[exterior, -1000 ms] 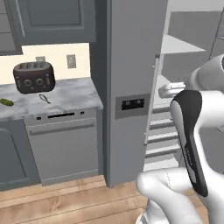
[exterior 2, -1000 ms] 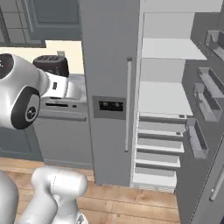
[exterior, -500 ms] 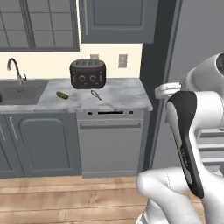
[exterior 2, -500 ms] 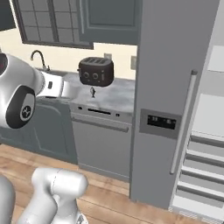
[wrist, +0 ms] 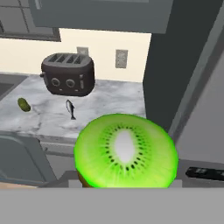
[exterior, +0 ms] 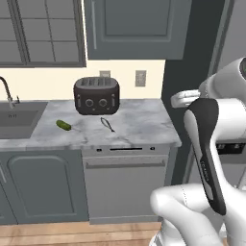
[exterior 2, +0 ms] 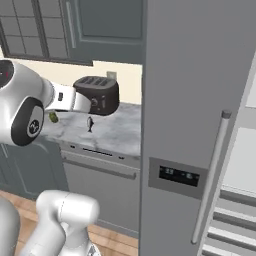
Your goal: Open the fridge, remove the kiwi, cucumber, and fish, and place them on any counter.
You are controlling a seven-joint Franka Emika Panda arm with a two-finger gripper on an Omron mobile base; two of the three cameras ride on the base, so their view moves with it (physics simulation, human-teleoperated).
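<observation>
The kiwi (wrist: 126, 151) fills the lower middle of the hand view, its cut bright green face towards the camera. My gripper (wrist: 125, 180) is shut on it, and the fruit hides the fingers. It hangs in the air in front of the counter's (exterior: 139, 126) right end, beside the fridge (exterior 2: 185, 125). On the marbled top lie the cucumber (exterior: 63, 125) (wrist: 24, 104) at the left and the thin dark fish (exterior: 107, 124) (wrist: 70, 109) in front of the toaster. The fridge's left door is shut; white shelves (exterior 2: 232, 227) show on its right.
A dark toaster (exterior: 96, 95) stands at the back of the counter. A sink (exterior: 17, 117) with a faucet lies to the left. A dishwasher front (exterior: 125, 185) sits under the counter. Dark wall cabinets (exterior: 129, 29) hang above.
The whole picture has shifted: the base has turned left, away from the open fridge and towards the counter. The cucumber and fish lie where they were.
</observation>
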